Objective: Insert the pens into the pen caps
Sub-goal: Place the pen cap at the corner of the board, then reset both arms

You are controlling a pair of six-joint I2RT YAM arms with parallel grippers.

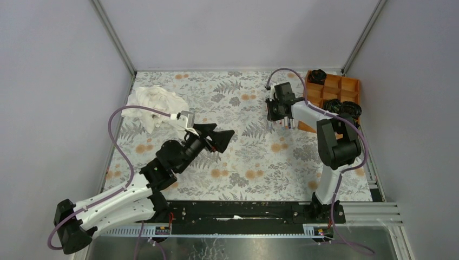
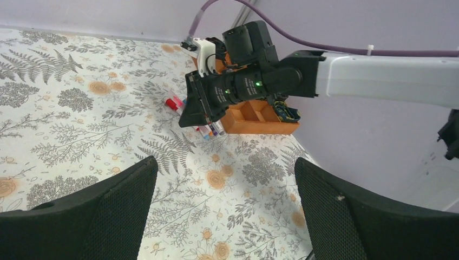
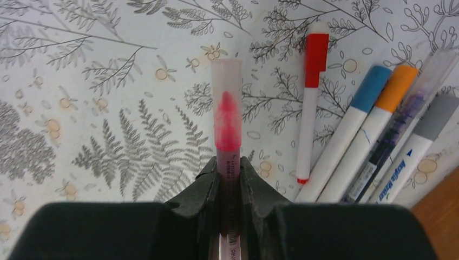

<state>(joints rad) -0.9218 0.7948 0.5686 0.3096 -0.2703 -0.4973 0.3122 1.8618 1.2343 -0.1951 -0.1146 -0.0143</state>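
**Right claw** [image 3: 228, 176]: narrow, clamped on the barrel of a pinkish-red plastic marker pen [image 3: 227, 130]. The pen points straight ahead of the claw, its tip inside a clear stubby plastic cap [image 3: 226, 73].

**Ahead and right of that claw:** a row of slim capped pens [image 3: 335, 157] lying on the floral-print counter [image 3: 97, 108], with caps in red, blue, orange, clear and grey.

**Left claw** [image 2: 224, 162]: wide, holding nothing, well apart from the pens.

**Step, as you may judge it:** laying the capped pink pen beside the row, apparently near done. Next, you need the right claw opened and the pen left beside the row.
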